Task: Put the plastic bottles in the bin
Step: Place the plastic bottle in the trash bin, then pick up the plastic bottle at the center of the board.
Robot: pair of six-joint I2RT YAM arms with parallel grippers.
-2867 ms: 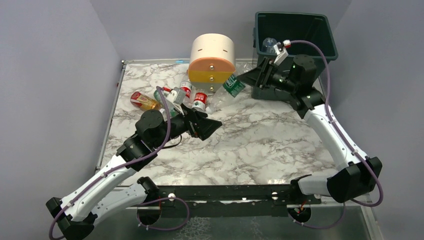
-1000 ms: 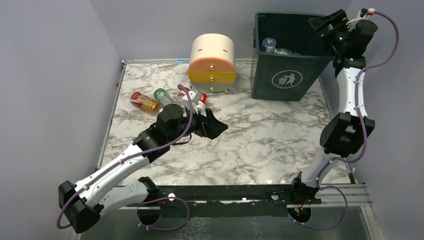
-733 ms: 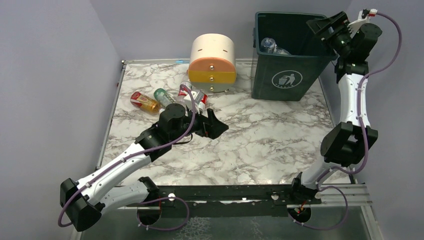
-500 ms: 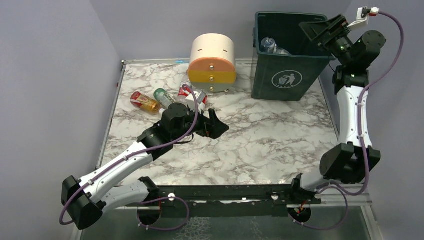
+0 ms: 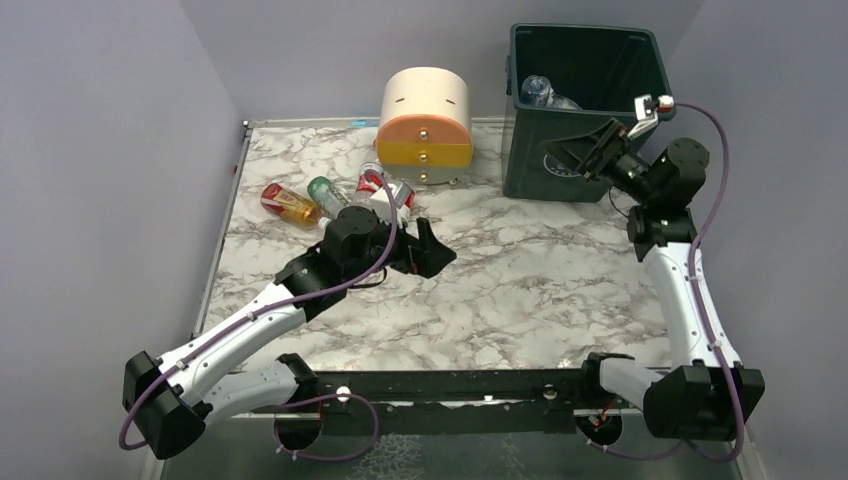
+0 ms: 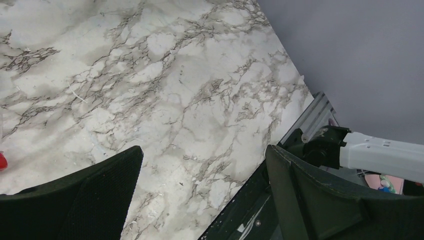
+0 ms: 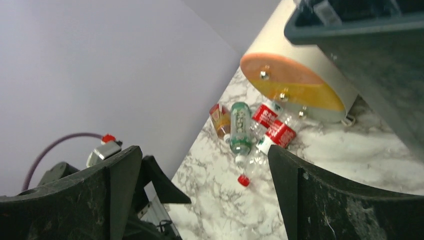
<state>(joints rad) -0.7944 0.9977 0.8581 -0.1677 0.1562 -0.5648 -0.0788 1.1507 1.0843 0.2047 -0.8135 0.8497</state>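
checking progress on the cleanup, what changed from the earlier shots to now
The right hand took a bottle from beside the drawer unit, dropped it in the bin, and has come back down in front of it, open and empty. The left arm crept forward, the left hand open throughout. The other bottles still lie on the table.

Left arm (image 5: pixel 250 320) reaches low and forward, left gripper (image 5: pixel 438 250) spread wide, empty; right arm (image 5: pixel 680 290) stands upright, right gripper (image 5: pixel 570 155) raised, spread wide, empty.
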